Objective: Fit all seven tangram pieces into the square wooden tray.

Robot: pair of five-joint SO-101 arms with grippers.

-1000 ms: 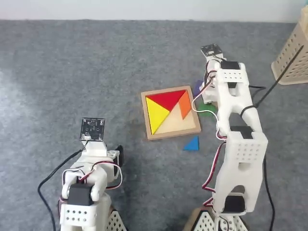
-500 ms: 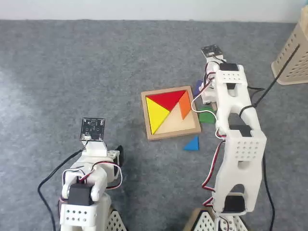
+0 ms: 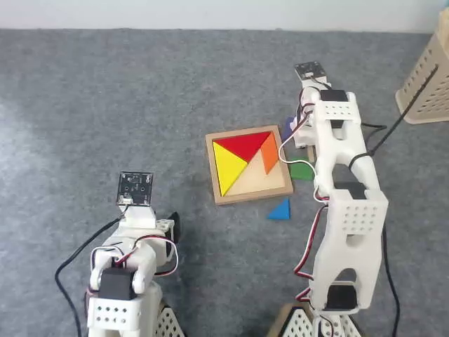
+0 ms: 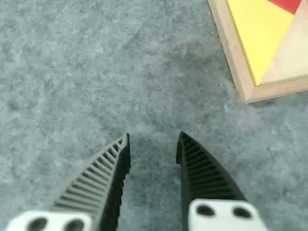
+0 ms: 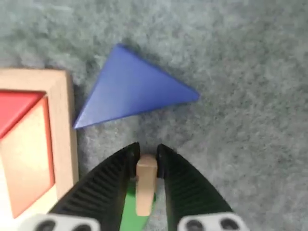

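Note:
The square wooden tray (image 3: pixel 217 197) lies mid-table and holds a red triangle (image 3: pixel 244 144), a yellow triangle (image 3: pixel 227 167) and an orange piece (image 3: pixel 270 153). My right gripper (image 5: pixel 147 149) hangs just off the tray's right side, shut on a thin pale wooden piece (image 5: pixel 145 179) held edge-on. A green piece (image 5: pixel 129 214) lies under its fingers, also seen as the green piece (image 3: pixel 302 170). A dark blue triangle (image 5: pixel 132 89) rests on the carpet just past the fingertips. A light blue triangle (image 3: pixel 280 210) lies below the tray. My left gripper (image 4: pixel 153 142) is open over bare carpet, near the tray's corner (image 4: pixel 236 57).
Grey carpet covers the table. A perforated beige basket (image 3: pixel 428 77) stands at the far right edge. The right arm (image 3: pixel 338 140) stretches along the tray's right side, with cables hanging beside it. Open carpet lies left of and behind the tray.
The right arm has shifted slightly, baring more of the green piece. The left arm has not moved.

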